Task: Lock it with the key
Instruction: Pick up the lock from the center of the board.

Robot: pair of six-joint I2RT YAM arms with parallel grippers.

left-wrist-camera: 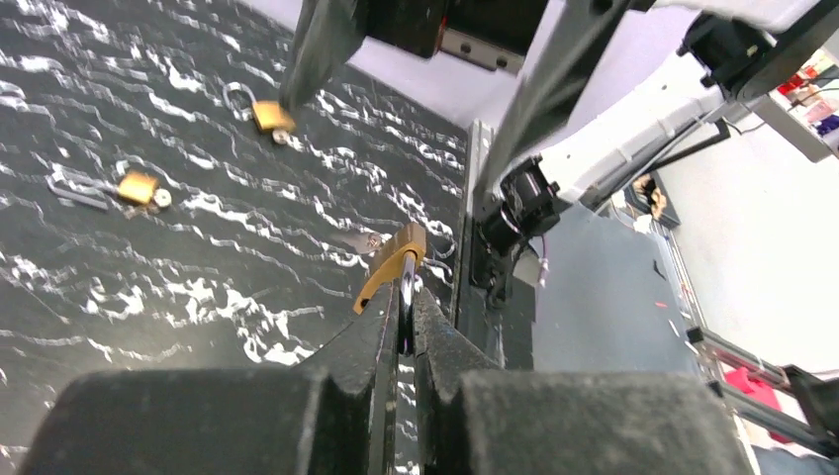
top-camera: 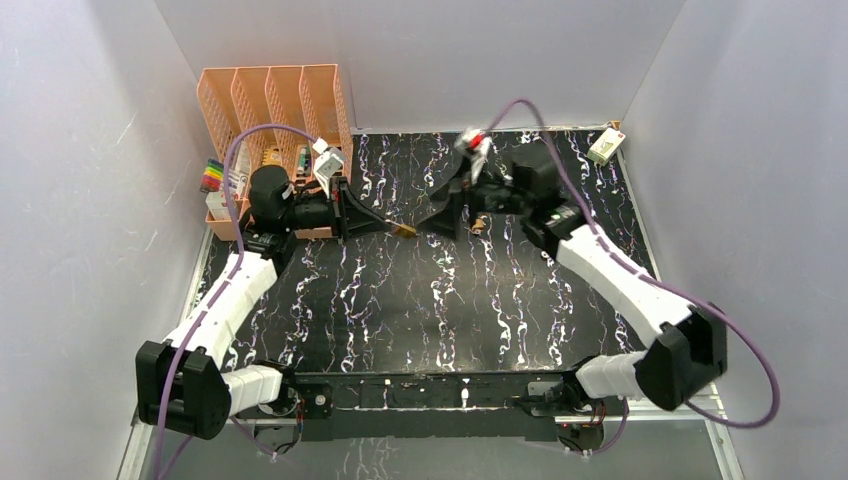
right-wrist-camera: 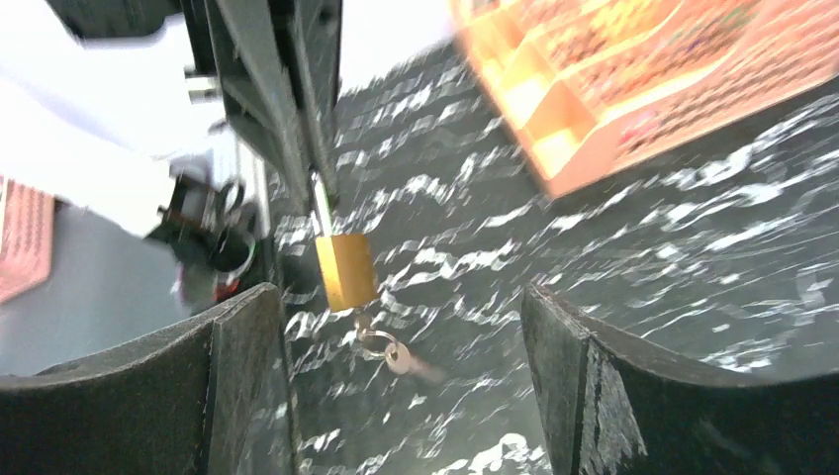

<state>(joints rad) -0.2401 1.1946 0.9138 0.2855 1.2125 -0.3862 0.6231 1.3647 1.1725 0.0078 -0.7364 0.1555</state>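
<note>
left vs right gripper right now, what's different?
Jaws: the left gripper is shut, the right gripper stands wide open.
Load: the left gripper pinches the brass padlock by its shackle; the right gripper holds nothing.
Direction: in the top view the left gripper points right, the right gripper points left.
Shared: both meet over the far middle of the table, at that padlock.

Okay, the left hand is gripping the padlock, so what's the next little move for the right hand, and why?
Probably ease the right hand forward around the key and close on it. The left hand is shut on the brass padlock, with the key dangling just below it. The right hand faces it wide open, holding nothing.
</note>
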